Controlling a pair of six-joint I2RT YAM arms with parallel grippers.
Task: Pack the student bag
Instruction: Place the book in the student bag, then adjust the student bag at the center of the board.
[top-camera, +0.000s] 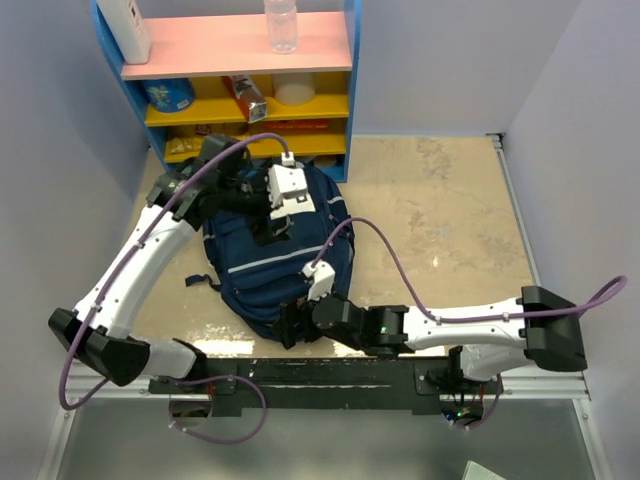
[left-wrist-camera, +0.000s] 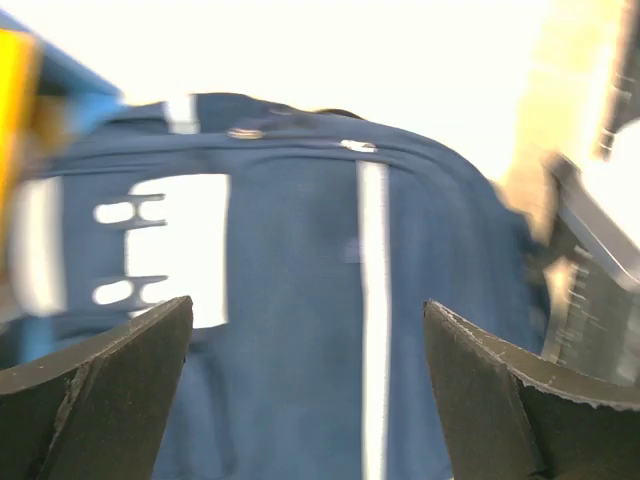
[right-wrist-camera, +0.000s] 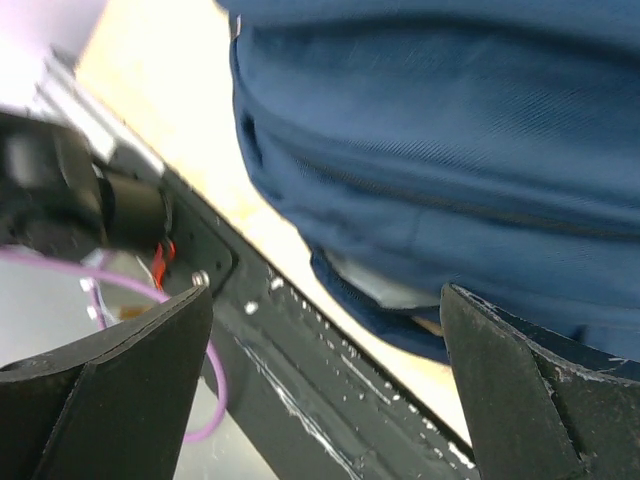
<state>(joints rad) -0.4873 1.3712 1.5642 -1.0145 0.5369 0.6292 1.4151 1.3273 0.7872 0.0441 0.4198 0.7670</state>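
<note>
The navy blue student bag (top-camera: 270, 265) with light-grey stripes lies flat on the table in front of the shelf. My left gripper (top-camera: 272, 232) is open and hangs just above its upper front; the left wrist view shows the bag (left-wrist-camera: 300, 330), its white patch (left-wrist-camera: 180, 245) and one stripe between the wide-open fingers. My right gripper (top-camera: 290, 325) is open at the bag's near bottom edge. In the right wrist view the bag's bottom (right-wrist-camera: 440, 180) lies above the fingers, near the table's front rail (right-wrist-camera: 330, 370).
A blue shelf unit (top-camera: 240, 90) with pink and yellow boards stands behind the bag, holding a clear bottle (top-camera: 281, 25), a white bottle (top-camera: 125, 28) and small packets. The black base rail (top-camera: 330, 375) runs along the near edge. Beige table (top-camera: 440, 220) to the right.
</note>
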